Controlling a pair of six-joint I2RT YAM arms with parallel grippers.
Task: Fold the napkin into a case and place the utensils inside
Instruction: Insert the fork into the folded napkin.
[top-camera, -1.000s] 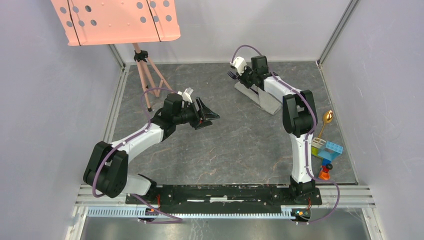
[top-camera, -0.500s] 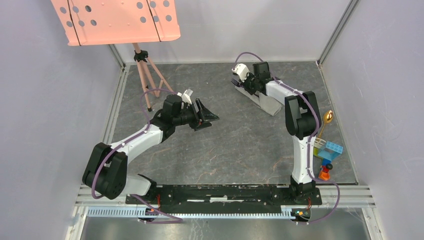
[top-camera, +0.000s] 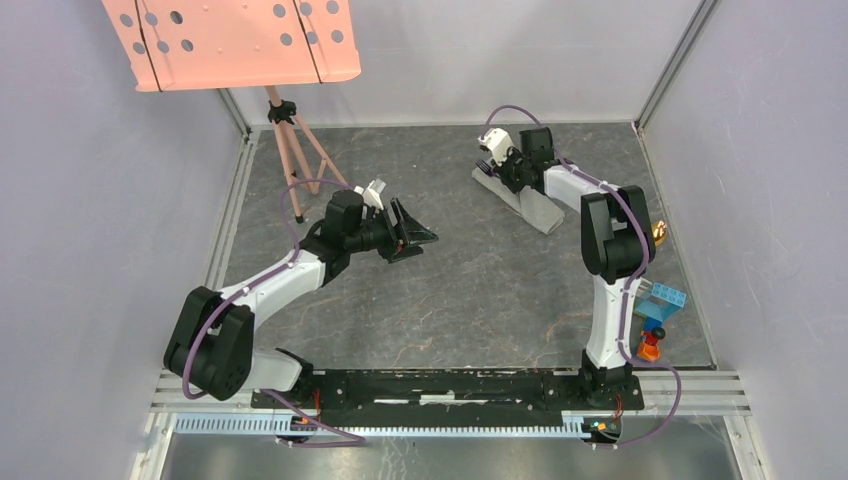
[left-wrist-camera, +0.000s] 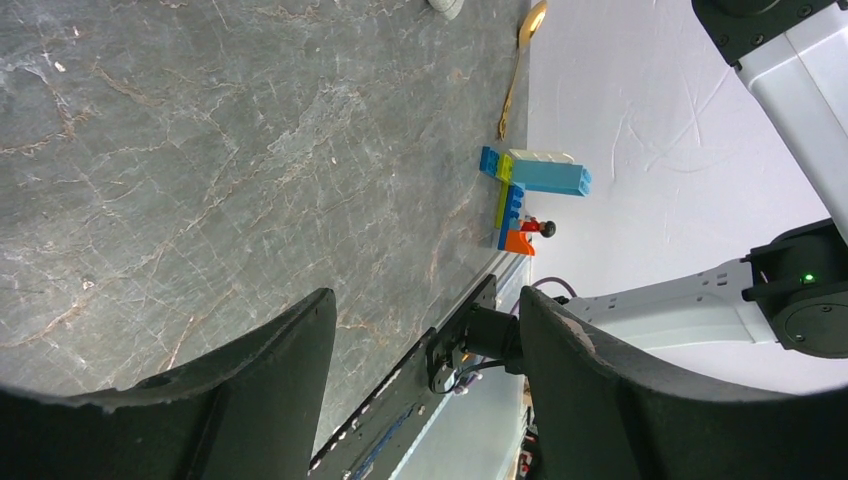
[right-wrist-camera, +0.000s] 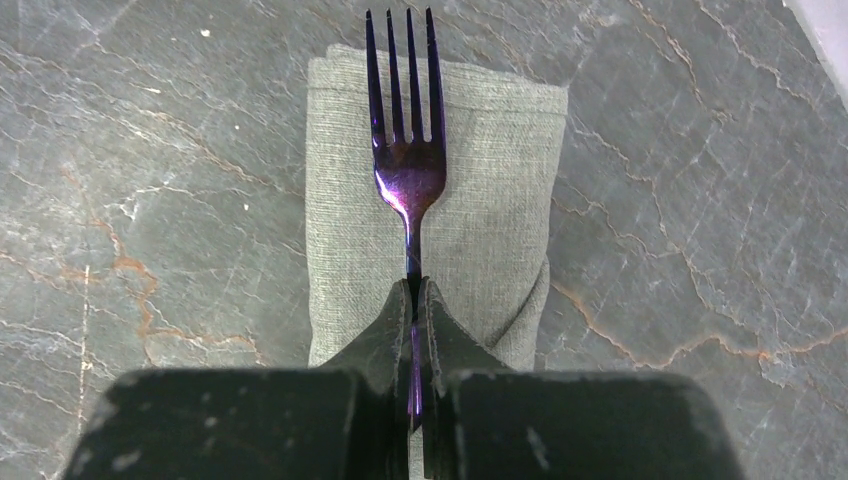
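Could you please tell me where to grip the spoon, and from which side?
Probably the thin handle of the spoon, near its middle, from above, pinching across it. It lies flat beside the wall, its tip by the blocks, so a side approach looks cramped; the bowl is wider and rounded.

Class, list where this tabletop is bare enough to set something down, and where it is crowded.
Bare: the marbled grey tabletop between the open left pincer, the folded grey cloth case and the near base rail. Crowded: the right edge, with gold spoon and colourful toy blocks.
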